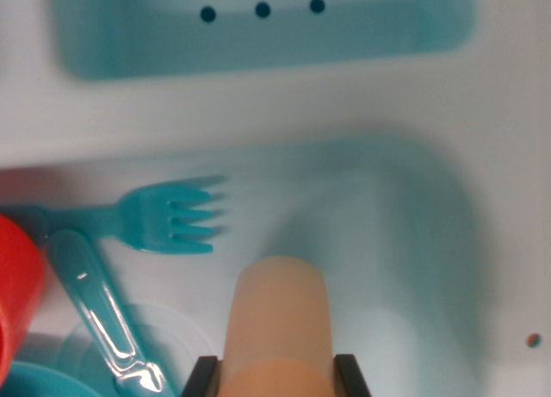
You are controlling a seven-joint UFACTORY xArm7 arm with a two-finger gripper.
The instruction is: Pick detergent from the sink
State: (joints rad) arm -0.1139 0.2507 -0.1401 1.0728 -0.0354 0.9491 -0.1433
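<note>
We see only gripper [277, 381] tips, at bottom edge of wrist view, about at centre. Two dark fingers [201, 378] poke up from edge, one each side of peach-coloured bottle [277, 319]. Both fingers sit tight against bottle's sides, so jaws look closed on it. Bottle stands up between them toward middle of view, blurred. Fingers level with each other, pose looks straight, not tilted. We cannot see arm, wrist or rest of gripper body from this camera.
</note>
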